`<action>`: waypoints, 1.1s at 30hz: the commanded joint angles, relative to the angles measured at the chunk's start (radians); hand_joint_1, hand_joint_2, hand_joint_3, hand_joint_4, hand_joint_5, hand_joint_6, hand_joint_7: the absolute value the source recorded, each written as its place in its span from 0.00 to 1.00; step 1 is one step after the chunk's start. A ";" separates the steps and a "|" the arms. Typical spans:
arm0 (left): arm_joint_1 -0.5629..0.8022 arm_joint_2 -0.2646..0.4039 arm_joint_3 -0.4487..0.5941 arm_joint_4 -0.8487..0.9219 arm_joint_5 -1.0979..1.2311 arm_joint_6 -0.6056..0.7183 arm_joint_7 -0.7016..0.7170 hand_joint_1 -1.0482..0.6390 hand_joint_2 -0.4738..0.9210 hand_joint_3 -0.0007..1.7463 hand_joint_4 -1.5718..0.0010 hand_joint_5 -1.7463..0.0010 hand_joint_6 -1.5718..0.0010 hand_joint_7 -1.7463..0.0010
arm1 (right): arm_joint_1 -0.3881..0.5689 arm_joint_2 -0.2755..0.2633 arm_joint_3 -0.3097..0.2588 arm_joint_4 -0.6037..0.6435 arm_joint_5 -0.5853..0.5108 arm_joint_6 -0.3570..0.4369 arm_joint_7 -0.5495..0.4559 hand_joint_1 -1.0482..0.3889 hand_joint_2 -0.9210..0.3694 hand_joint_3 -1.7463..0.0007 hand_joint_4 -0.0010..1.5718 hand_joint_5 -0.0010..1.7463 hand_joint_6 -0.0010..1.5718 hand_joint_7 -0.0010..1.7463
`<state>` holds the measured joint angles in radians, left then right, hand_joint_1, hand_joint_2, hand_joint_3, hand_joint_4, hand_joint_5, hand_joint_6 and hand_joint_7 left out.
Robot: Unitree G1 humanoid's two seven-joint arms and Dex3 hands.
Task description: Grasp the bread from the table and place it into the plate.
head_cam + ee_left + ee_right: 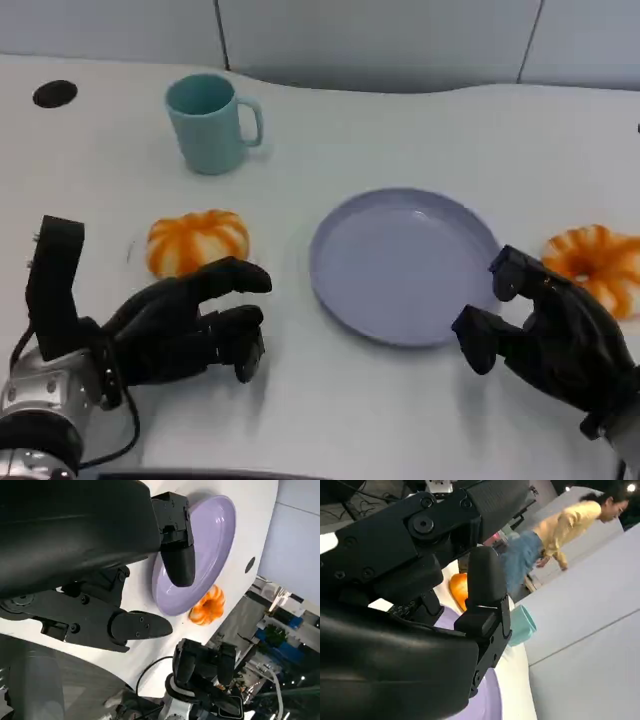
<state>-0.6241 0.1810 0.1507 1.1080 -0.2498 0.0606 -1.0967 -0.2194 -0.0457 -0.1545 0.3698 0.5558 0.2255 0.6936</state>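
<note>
**Bread still on the table, plate still bare**

Nothing is placed yet. The round lilac plate (405, 265) lies bare mid-table. One orange-and-white striped, pumpkin-shaped bread (197, 241) sits left of it, just beyond the black left hand (190, 325), whose fingers are apart and hold nothing. A second similar bread (597, 264) lies beside the likewise unclenched, empty right hand (545, 330).

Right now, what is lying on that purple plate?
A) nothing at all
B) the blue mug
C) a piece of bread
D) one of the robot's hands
A: the plate is bare, with one bread lying on the table to one side of it, another bread to the other, and the mug standing farther back.
</note>
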 commanded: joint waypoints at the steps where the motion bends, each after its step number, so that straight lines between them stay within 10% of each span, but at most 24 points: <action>1: -0.012 0.012 0.005 0.000 -0.001 -0.008 -0.012 0.48 1.00 0.16 0.52 0.00 0.62 0.00 | 0.004 -0.018 -0.018 0.002 0.001 0.009 -0.001 0.52 0.05 0.99 0.57 1.00 0.40 1.00; 12: 0.049 0.030 -0.032 -0.168 0.055 -0.182 0.047 0.45 1.00 0.14 0.55 0.00 0.67 0.00 | -0.005 -0.024 -0.022 0.001 0.000 0.015 -0.007 0.49 0.05 0.99 0.56 1.00 0.40 1.00; 15: 0.112 0.080 -0.085 -0.390 0.105 -0.395 0.030 0.33 1.00 0.12 0.70 0.30 0.64 0.39 | -0.003 -0.025 -0.024 -0.008 0.005 0.028 -0.015 0.49 0.05 1.00 0.56 1.00 0.40 1.00; 19: 0.166 0.201 -0.133 -0.653 0.188 -0.558 0.046 0.26 1.00 0.07 0.55 0.84 0.53 0.92 | -0.006 -0.025 -0.026 -0.001 0.004 0.027 -0.009 0.49 0.05 1.00 0.56 1.00 0.41 1.00; 33: 0.085 0.273 -0.184 -0.568 0.670 -0.786 0.707 0.17 0.95 0.00 0.86 1.00 0.75 1.00 | -0.013 -0.024 -0.022 0.012 -0.007 0.018 0.001 0.49 0.04 0.99 0.56 1.00 0.41 1.00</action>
<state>-0.4959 0.4241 -0.0032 0.4703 0.3492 -0.7468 -0.4738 -0.2267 -0.0555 -0.1681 0.3748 0.5529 0.2500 0.6842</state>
